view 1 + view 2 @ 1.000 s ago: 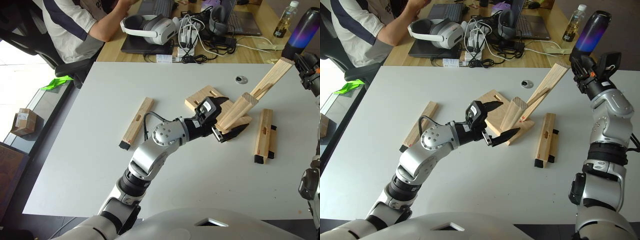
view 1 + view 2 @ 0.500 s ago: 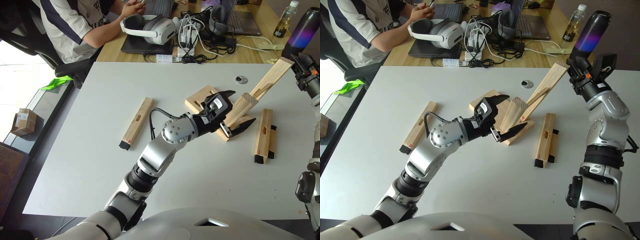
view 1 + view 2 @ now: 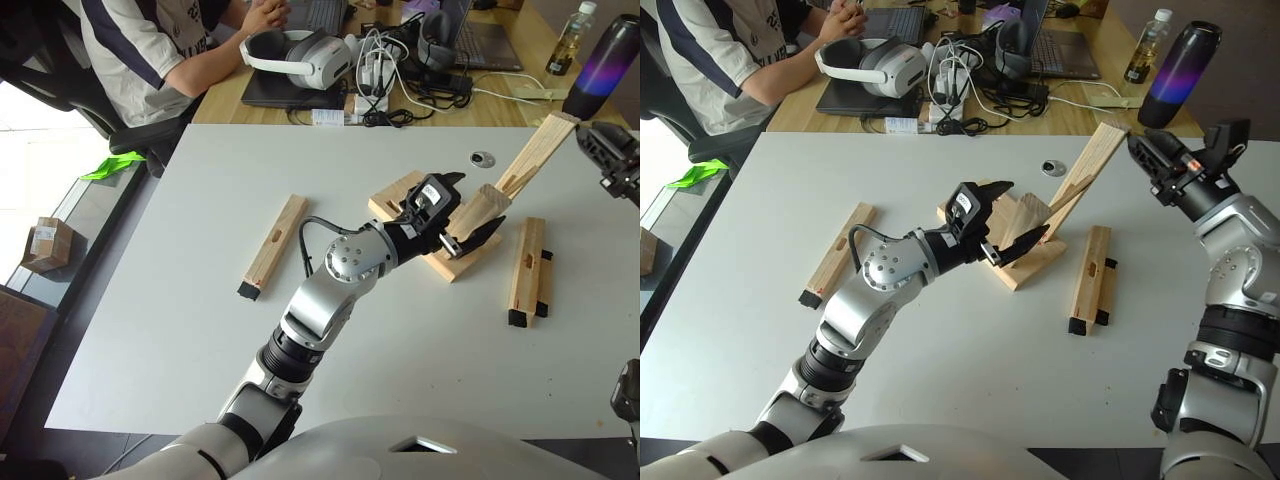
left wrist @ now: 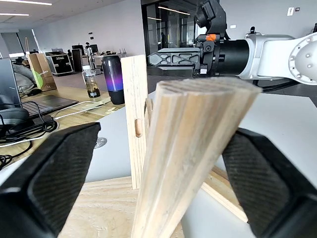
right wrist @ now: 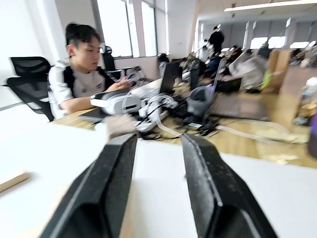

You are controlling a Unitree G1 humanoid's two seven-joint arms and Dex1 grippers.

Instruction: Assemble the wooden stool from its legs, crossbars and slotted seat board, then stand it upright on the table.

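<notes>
Left tool point(image 3: 476, 202) spread open, fingers either side of short leg point(image 3: 480, 212) standing tilted on seat board point(image 3: 455, 264). Right tool point(image 5: 158, 141) released, just beside top end of long leg point(image 3: 530, 160) leaning up from seat board. Seat board mid-counter point(image 3: 200, 330); paired pieces point(image 3: 527, 270) right of seat board, single piece point(image 3: 275, 243) left of it.

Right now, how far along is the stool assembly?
Done: two legs stick up tilted from the seat board. In hand: left gripper, fingers open, straddles the shorter leg; right gripper open beside the taller leg. Left: the lone piece and the pair lying flat, then standing it upright.
</notes>
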